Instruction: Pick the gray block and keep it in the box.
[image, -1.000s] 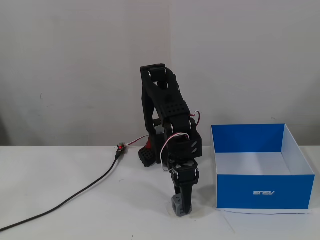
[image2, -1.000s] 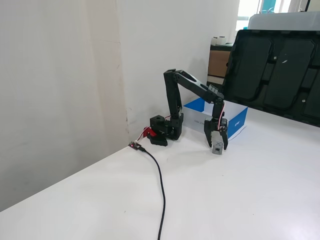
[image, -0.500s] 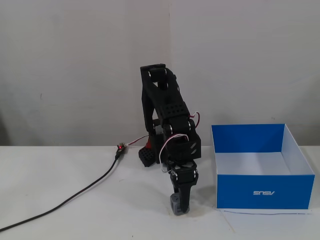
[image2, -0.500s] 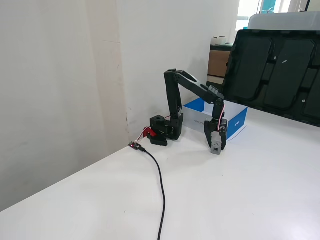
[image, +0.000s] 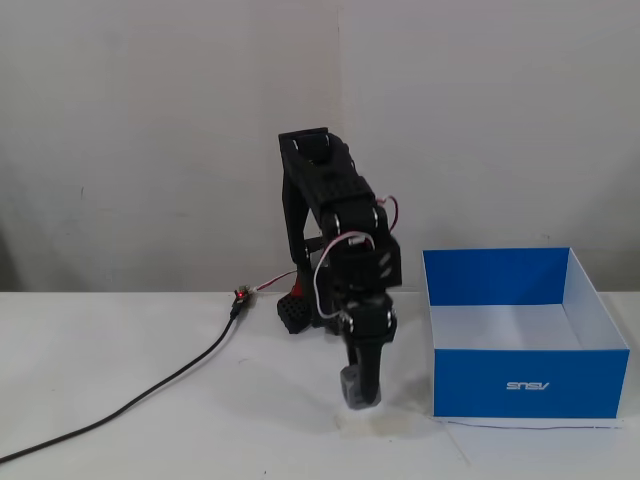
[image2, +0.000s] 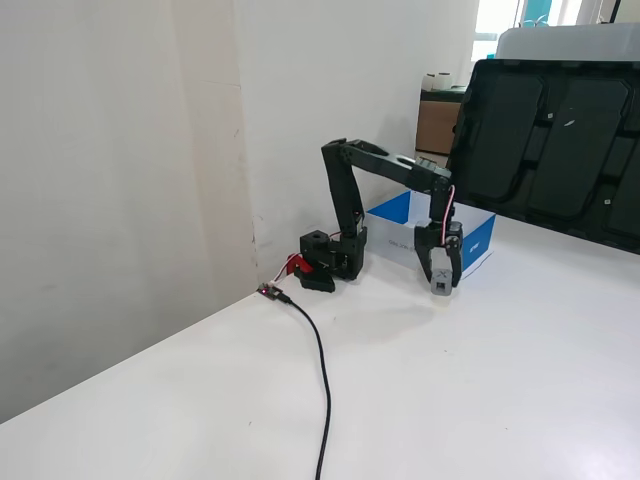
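In both fixed views the black arm reaches down over the white table. My gripper (image: 360, 398) (image2: 442, 289) points straight down and is shut on the gray block (image: 349, 386) (image2: 441, 284), a small cube with an X on its face. The block hangs a little above the table, with its shadow below it. The box (image: 530, 385) (image2: 478, 238), blue outside and white inside, stands open. It is to the right of the gripper in one fixed view and just behind it in the other. Nothing shows inside the box.
A black cable (image: 150, 395) (image2: 322, 370) runs across the table from a small board (image: 240, 296) (image2: 268, 291) near the arm's base (image: 300, 310) (image2: 325, 262). A wall stands behind the base. A large black case (image2: 550, 150) stands beyond the box.
The arm has raised the gripper with the gray block off the table and moved it slightly toward the box. The upper arm now stands higher.
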